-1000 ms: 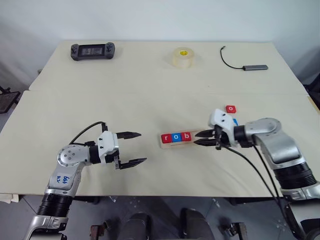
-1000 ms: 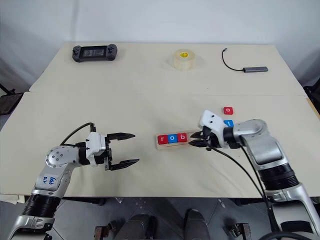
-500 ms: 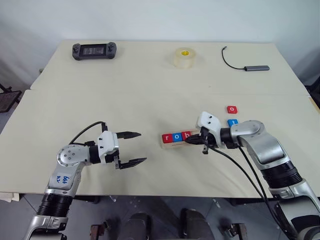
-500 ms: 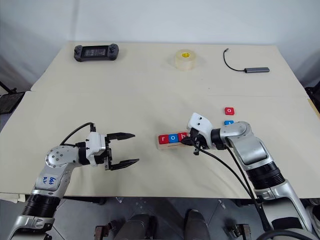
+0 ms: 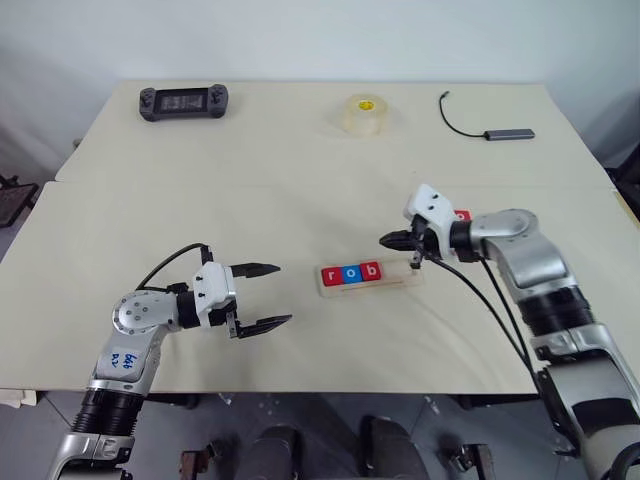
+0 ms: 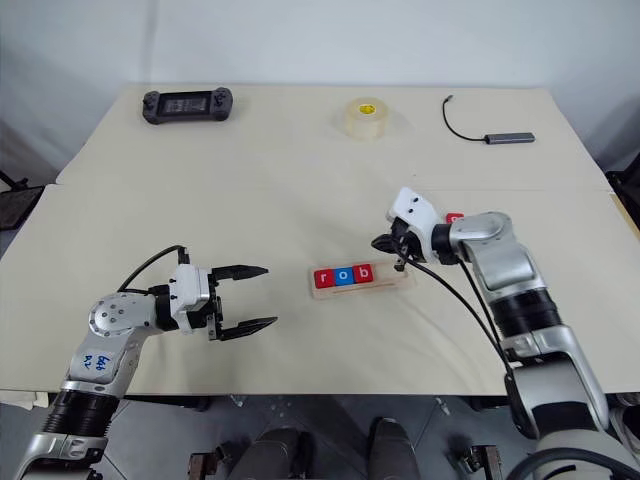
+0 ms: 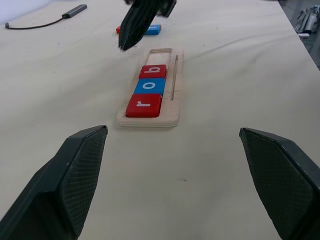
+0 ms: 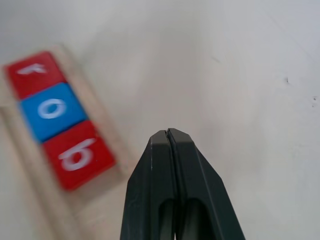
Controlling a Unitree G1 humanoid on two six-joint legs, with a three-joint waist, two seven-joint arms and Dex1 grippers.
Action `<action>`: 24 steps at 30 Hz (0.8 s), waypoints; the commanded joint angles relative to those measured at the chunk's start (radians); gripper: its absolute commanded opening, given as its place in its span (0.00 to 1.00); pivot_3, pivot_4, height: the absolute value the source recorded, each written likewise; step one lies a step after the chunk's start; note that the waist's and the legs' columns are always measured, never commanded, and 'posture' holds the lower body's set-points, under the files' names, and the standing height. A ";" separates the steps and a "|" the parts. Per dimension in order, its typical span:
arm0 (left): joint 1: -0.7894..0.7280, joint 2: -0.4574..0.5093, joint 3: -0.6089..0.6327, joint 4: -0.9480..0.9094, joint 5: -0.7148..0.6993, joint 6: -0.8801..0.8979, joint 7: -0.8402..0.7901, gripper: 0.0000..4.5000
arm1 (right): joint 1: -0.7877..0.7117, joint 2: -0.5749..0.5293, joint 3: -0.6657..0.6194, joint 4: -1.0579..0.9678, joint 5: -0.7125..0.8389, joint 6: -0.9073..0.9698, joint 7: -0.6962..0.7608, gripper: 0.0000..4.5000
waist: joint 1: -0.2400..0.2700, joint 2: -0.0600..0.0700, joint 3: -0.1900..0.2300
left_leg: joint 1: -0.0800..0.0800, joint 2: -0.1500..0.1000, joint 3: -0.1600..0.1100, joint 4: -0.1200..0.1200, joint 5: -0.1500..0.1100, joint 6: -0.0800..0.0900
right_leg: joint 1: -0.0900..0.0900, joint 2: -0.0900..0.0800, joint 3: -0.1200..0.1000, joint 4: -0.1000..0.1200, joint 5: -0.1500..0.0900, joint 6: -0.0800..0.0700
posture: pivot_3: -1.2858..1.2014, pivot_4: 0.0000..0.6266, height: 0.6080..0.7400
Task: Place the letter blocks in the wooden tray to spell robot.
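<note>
Left eye view, tray: long pale wooden tray (image 5: 371, 277) lies at lower centre of frame on the cream table (image 5: 300, 180), long side across the picture.
Tray contents: red "r" block (image 5: 331, 275), blue "o" block (image 5: 350, 273) and red "b" block (image 5: 370, 271) sit edge to edge in the slot from its left end; the right part of the slot is bare, judged kept for the last two letters.
Loose blocks: red block (image 7: 119, 30) and blue block (image 7: 153, 29) lie on the table beyond the tray's far end, upper middle of the left wrist frame.
Right gripper (image 5: 388, 240): fingers pressed together with nothing between them, tip above the table just upper right of the tray.
Left gripper (image 5: 268, 295): jaws wide and bare, well left of the tray, judged to be waiting.
Hidden: in both eye views the right arm covers most of the red loose block and all of the blue one; the letter on the blue one is unreadable.
</note>
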 commanded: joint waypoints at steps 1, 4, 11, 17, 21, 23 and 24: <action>0.000 0.001 0.009 -0.033 -0.015 -0.005 0.004 1.00 | -0.036 0.014 0.012 0.060 -0.028 -0.077 0.030 0.00 | -0.001 0.000 0.000 | 0.000 0.000 0.000 0.000 0.000 0.000 | 0.000 0.000 -0.001 0.000 0.000 0.000 | 0.52 0.24 1.00; 0.009 0.003 0.012 -0.042 -0.016 -0.003 0.008 1.00 | -0.037 0.028 0.029 0.086 -0.042 -0.097 0.066 0.00 | -0.003 0.000 0.000 | 0.000 0.000 -0.001 0.000 0.000 0.000 | 0.000 0.000 -0.001 0.000 0.000 0.000 | 0.52 0.24 1.00; 0.019 0.005 0.014 -0.052 -0.017 0.001 0.016 1.00 | -0.009 0.023 0.029 0.047 -0.050 -0.082 0.117 0.00 | -0.012 0.000 0.000 | 0.000 0.000 -0.001 0.000 0.000 0.000 | 0.000 0.000 -0.002 0.000 0.000 0.000 | 0.52 0.24 1.00; 0.000 0.000 0.005 -0.040 -0.015 0.001 0.012 1.00 | 0.011 0.014 0.003 0.026 -0.053 -0.092 0.097 0.00 | -0.012 0.000 0.000 | 0.000 0.000 -0.001 0.000 0.000 0.000 | 0.000 0.000 -0.002 0.000 0.000 0.000 | 0.52 0.24 1.00; -0.007 -0.001 0.001 -0.035 -0.015 0.001 0.004 1.00 | 0.046 -0.011 -0.053 -0.049 -0.011 -0.106 0.102 0.00 | -0.011 0.000 0.000 | 0.000 0.000 -0.001 0.000 0.000 0.000 | 0.001 0.000 -0.002 0.000 0.000 0.000 | 0.52 0.24 1.00; -0.008 0.001 0.001 -0.033 -0.017 0.001 0.000 1.00 | 0.088 -0.037 -0.117 -0.127 0.032 -0.083 0.086 0.04 | -0.010 0.000 0.000 | 0.000 0.000 -0.001 0.000 0.000 0.000 | 0.000 0.000 -0.002 0.000 0.000 0.000 | 0.52 0.24 1.00; -0.008 0.002 0.002 -0.031 -0.018 0.001 -0.004 1.00 | 0.118 -0.056 -0.148 -0.174 0.053 -0.064 0.080 0.08 | -0.008 0.000 0.000 | 0.000 0.000 -0.001 0.000 0.000 0.000 | 0.000 0.000 -0.002 0.000 0.000 0.000 | 0.52 0.24 1.00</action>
